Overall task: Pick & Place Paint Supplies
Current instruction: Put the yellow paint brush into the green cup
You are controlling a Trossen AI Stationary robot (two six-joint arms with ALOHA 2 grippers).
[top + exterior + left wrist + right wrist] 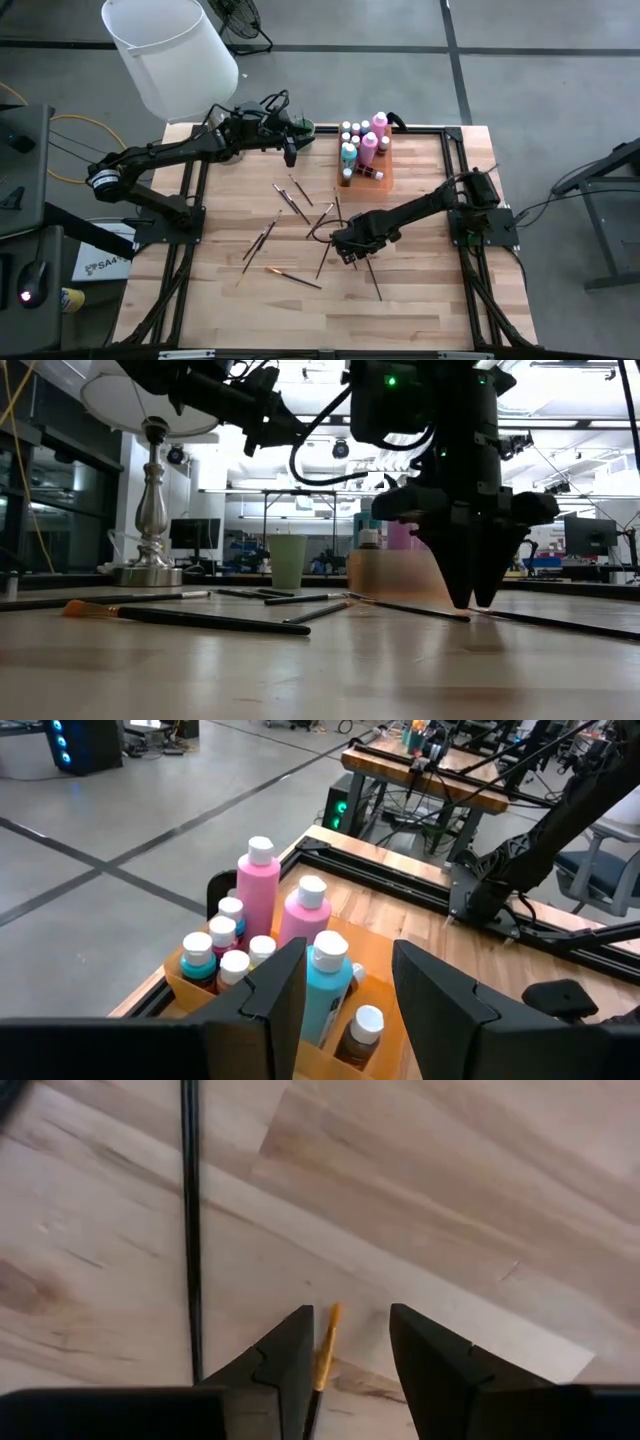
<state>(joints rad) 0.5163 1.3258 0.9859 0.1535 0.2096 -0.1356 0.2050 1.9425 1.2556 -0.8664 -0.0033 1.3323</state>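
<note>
Claws both gape: right claw [350, 1342] points down, straddling a paintbrush [326, 1342]; left claw [348, 988] hovers facing the bottles [257, 895].

About 10 paintbrushes [293, 202] lie scattered, roughly 10 paint bottles [368, 148] fill 1 orange tray [383, 180].

Wooden table [300, 670]: fills the foreground. Orange-bristled paintbrush [185, 618]: lying flat at 9 o'clock. Further thin dark brushes [300, 598]: scattered behind it toward centre; one long brush [410, 607] runs to the base of the right gripper. Right gripper [472, 600]: at 3 o'clock, pointed straight down, tips at the table surface. Left arm [225, 395]: overhead at 11 o'clock. Orange tray [385, 573] with a brown bottle [369, 540] and pink bottle [400, 535]: centre, blurred. Pale green cup [287, 561]: beside it. Silver lamp base [150, 510]: at 10 o'clock.
</note>
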